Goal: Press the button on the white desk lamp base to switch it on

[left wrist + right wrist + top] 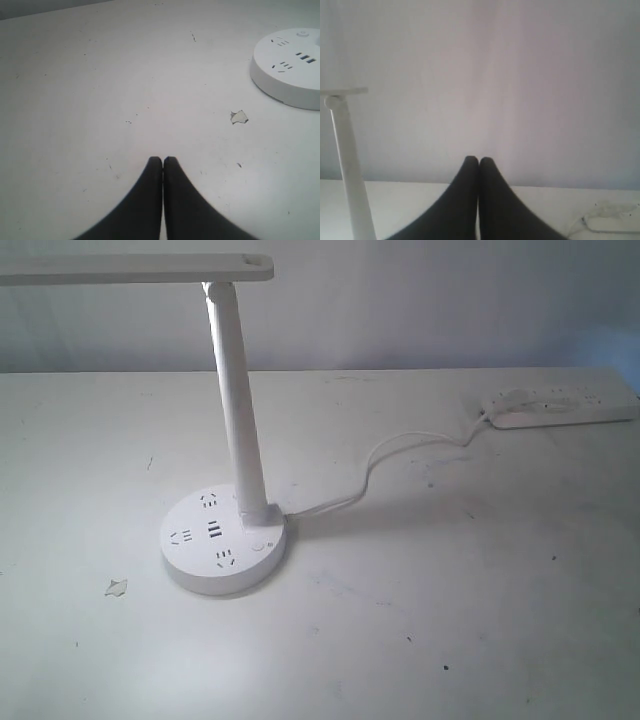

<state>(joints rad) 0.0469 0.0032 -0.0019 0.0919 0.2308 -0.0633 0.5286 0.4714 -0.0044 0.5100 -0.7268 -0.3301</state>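
The white desk lamp base (222, 540) is a round puck on the table, left of centre, with dark socket holes and USB slots on top. The button (261, 546) is a small ringed circle on its right front, beside the foot of the upright pole (238, 420). Neither gripper shows in the exterior view. My left gripper (162, 159) is shut and empty over bare table, well apart from the lamp base (290, 65). My right gripper (479, 159) is also shut and empty, raised and facing the wall, with the pole (350, 170) off to one side.
The lamp head (140, 268) reaches left, high over the table. A white cable (400, 455) runs from the base to a flat white power strip (560, 405) at the back right. A small paper chip (117, 587) lies left of the base.
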